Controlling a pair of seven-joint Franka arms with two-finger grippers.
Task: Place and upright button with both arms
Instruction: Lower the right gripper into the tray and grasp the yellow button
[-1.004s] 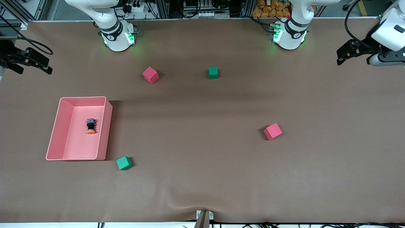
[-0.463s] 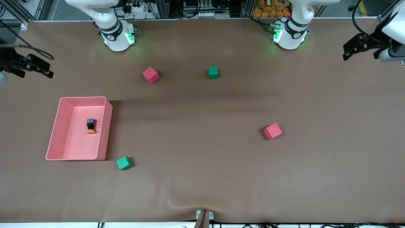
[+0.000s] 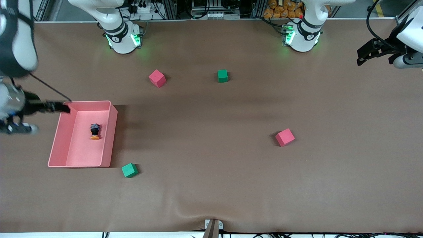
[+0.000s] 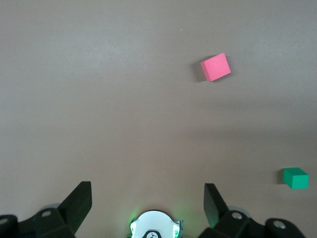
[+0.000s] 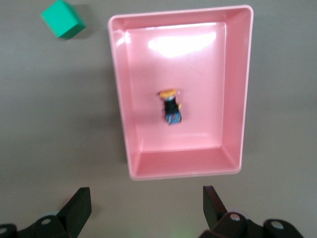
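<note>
The button lies on its side in the pink tray, its orange cap toward the front camera. In the right wrist view the button sits near the middle of the tray. My right gripper hangs open and empty over the tray's corner toward the robots' bases; in its own view it is open just outside the tray's rim. My left gripper is open and empty, up over the left arm's end of the table; its own view shows a white robot base between the fingers, and a pink and a green cube beyond.
A pink cube and a green cube lie near the bases. Another pink cube lies toward the left arm's end. A green cube sits beside the tray's corner nearest the front camera.
My right arm has swung from the table's edge to the pink tray's corner. My left gripper has drifted slightly toward its end of the table. The button has not moved.
</note>
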